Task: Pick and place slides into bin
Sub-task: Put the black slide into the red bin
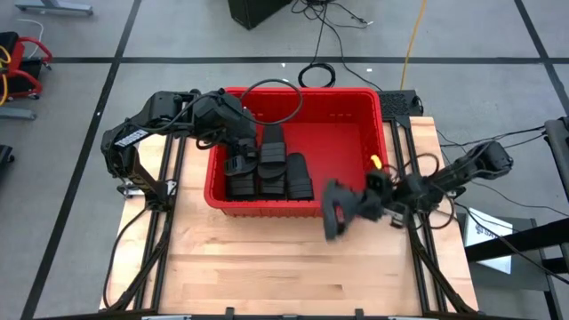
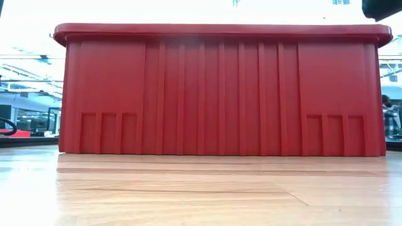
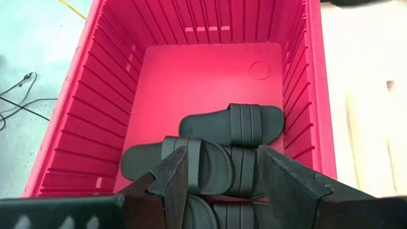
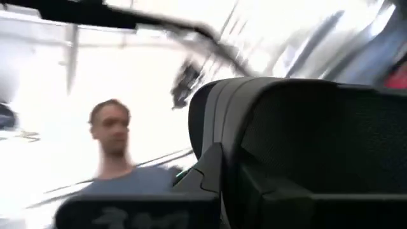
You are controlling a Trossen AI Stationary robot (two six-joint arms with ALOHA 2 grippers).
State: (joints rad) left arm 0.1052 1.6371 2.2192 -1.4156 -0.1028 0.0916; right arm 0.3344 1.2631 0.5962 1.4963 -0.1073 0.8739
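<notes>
The red bin (image 1: 293, 96) stands at the table's far middle; its near wall fills the low view (image 2: 220, 94). Several black slides (image 1: 271, 164) lie side by side on its floor at the left, and they also show in the left wrist view (image 3: 232, 124). My left gripper (image 3: 222, 184) is open high above the bin, over those slides (image 1: 236, 147). My right gripper (image 1: 360, 206) is shut on one more black slide (image 1: 336, 212), in the air just outside the bin's near right corner. My right gripper holds the slide by an edge (image 4: 238, 159), pinched between its fingers (image 4: 206, 172); which part of the slide that is cannot be told through the blur. The fingers come slanting upward from the table's right. The slide is lifted clear of the table.
Bare wooden table (image 1: 293, 276) lies in front of the bin. Cables (image 1: 316, 71) run on the floor behind the table. A person (image 4: 114, 146) shows in the room in the right wrist view.
</notes>
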